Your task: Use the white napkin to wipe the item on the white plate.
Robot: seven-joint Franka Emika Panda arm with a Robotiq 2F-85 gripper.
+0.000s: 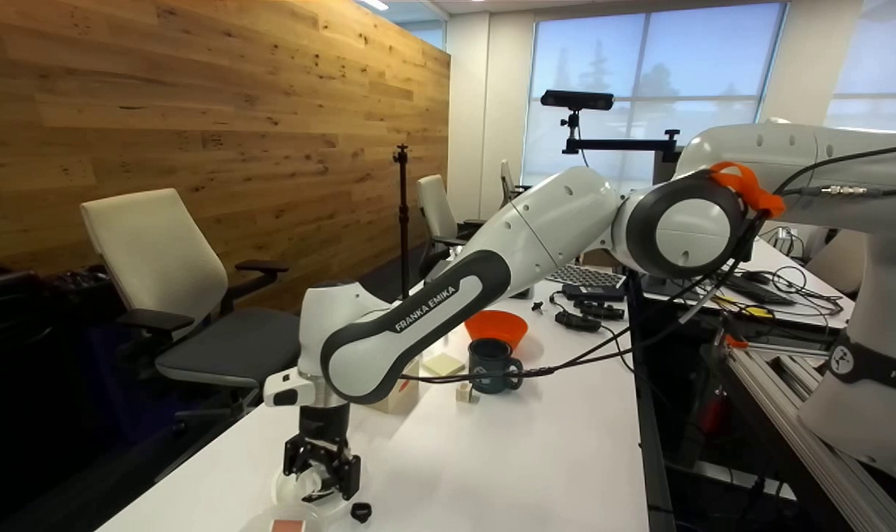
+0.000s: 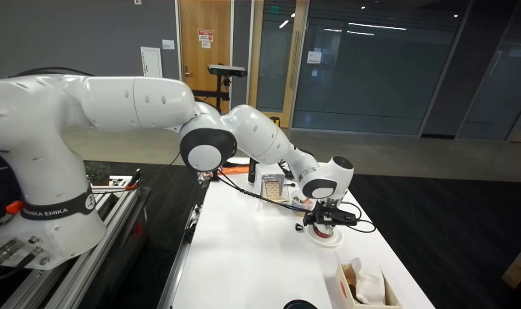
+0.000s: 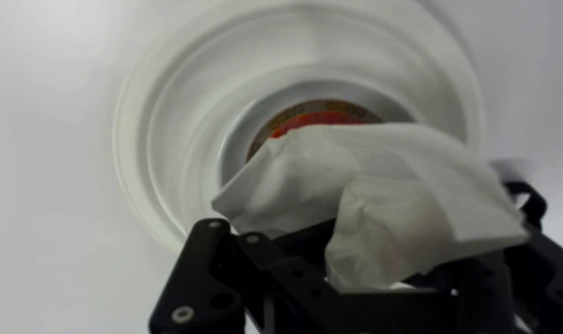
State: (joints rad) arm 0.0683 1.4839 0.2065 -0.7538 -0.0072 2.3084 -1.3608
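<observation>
The end effector (image 3: 376, 260) pinches the white napkin (image 3: 304, 171) between its jaws, their exact gap hidden by the folds. Beyond the napkin in the wrist view, the partly covered reddish item (image 3: 316, 119) lies on the white plate (image 3: 132, 139); whether napkin and item touch cannot be told; the counter (image 3: 44, 195) lies beneath.

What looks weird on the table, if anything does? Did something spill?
I see no spill. One odd bit: a small black thing lies loose beside the white plate. It seems stray, since wiping probably needs only the white napkin. I can't tell what it is.
</observation>
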